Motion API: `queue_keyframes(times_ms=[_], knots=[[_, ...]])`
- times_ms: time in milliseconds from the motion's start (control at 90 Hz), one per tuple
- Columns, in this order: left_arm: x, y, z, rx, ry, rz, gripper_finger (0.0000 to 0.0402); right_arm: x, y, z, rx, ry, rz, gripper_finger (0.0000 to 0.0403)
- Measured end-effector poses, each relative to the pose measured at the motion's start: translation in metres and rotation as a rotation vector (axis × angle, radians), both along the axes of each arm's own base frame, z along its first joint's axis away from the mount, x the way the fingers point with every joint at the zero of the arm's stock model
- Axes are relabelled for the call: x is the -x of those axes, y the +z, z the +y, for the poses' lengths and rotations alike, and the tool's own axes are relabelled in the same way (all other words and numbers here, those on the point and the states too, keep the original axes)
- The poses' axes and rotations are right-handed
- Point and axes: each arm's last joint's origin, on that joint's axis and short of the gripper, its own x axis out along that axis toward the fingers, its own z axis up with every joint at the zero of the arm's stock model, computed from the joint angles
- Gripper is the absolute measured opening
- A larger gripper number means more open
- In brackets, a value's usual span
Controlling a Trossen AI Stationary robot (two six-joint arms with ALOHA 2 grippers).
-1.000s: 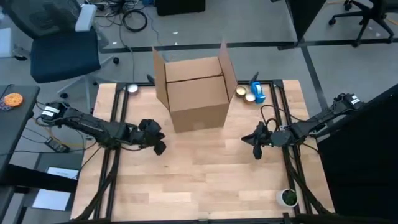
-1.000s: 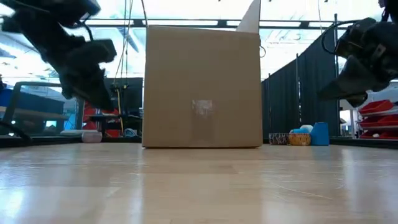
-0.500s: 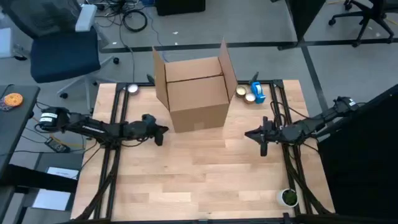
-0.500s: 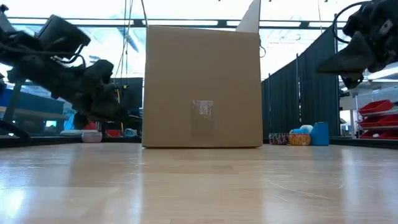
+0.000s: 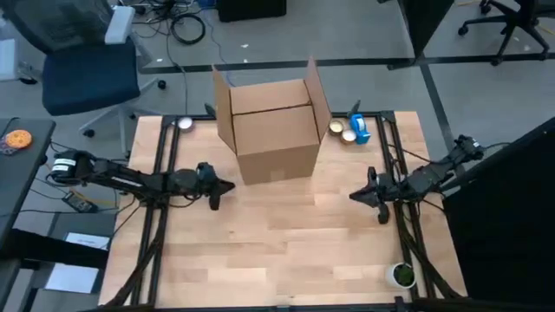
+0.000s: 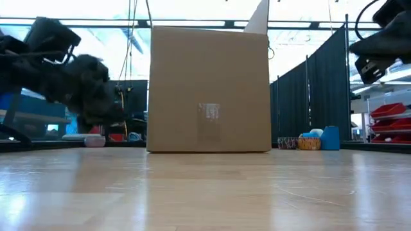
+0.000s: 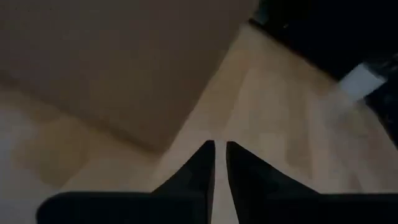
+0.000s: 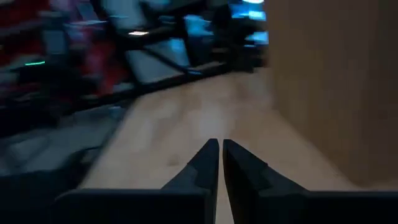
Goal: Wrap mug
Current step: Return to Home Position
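Cardboard box (image 5: 273, 130) stays put at upper centre; left gripper (image 5: 221, 185) and right gripper (image 5: 357, 196), both closed and empty, fold back from it; packing seems finished.

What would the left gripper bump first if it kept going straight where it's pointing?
Likely the wooden table beside the cardboard box; the left gripper aims past the box, though depth is unclear.

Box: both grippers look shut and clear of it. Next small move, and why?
Probably draw both arms back toward their own sides of the table. The left gripper and right gripper are shut, hold nothing, and flank the box without touching it; no work looks left near it.
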Motion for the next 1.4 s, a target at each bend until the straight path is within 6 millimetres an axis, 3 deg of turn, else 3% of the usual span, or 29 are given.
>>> queue_keyframes(times_ms=[78, 467, 667, 944, 1400], knots=[[0.002, 0.008, 0.0, -0.042, -0.01, -0.059, 0.0025, 0.0, -0.011, 0.003, -0.008, 0.061, -0.034, 0.0], [0.016, 0.045, 0.002, -0.166, 0.001, -0.316, 0.0025, 0.0, -0.01, 0.004, -0.054, 0.099, -0.033, 0.0], [0.024, 0.046, 0.001, -0.134, -0.038, -0.313, 0.0025, 0.0, -0.01, 0.004, -0.047, 0.099, -0.035, 0.0], [0.041, 0.064, -0.004, -0.105, -0.12, -0.49, 0.0025, 0.0, -0.008, 0.003, 0.026, 0.092, -0.065, 0.0], [0.054, 0.062, -0.011, -0.119, -0.157, -0.492, 0.0025, -0.007, -0.004, -0.01, 0.037, 0.114, -0.114, 0.0]])
